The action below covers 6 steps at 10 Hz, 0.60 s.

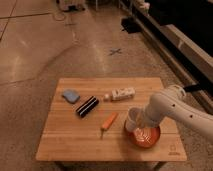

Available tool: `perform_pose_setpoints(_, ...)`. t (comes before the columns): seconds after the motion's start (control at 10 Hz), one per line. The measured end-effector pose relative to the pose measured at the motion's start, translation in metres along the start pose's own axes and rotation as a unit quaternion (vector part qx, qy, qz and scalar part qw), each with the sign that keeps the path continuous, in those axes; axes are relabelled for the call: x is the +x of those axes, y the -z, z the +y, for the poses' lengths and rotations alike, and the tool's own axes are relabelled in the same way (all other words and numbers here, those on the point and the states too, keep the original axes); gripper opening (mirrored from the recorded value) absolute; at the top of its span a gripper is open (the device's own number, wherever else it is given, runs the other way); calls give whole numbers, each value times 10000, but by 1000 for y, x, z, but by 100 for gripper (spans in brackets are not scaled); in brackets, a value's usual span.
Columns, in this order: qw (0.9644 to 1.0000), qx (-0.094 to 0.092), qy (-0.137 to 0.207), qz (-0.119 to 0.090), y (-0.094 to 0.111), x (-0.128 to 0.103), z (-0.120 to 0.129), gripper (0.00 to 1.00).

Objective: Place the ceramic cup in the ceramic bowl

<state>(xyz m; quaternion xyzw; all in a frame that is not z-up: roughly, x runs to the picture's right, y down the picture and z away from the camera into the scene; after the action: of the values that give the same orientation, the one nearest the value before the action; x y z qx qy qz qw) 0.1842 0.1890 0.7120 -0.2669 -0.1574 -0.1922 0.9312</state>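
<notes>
The ceramic bowl (146, 137), orange-red with pale streaks inside, sits near the front right corner of the wooden table (75, 142). The small white ceramic cup (131, 121) is at the bowl's left rim, partly over it. My gripper (138, 120) comes in from the right at the end of the white arm and is shut on the cup. I cannot tell whether the cup's base touches the bowl.
An orange carrot-like item (108, 122) lies just left of the bowl. A black bar (87, 106), a blue sponge (71, 95) and a white carton (120, 93) lie farther back. A dark bench runs along the right.
</notes>
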Motion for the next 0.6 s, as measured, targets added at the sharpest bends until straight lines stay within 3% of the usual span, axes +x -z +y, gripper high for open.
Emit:
perform_pose_setpoints(0.2, 10000, 2, -23, 33, 0, 6, 1, 0)
perform_pose_setpoints(0.3, 10000, 3, -22, 42, -1, 9, 1, 1)
perform_pose_setpoints(0.6, 9999, 2, -39, 103, -2, 17, 2, 29)
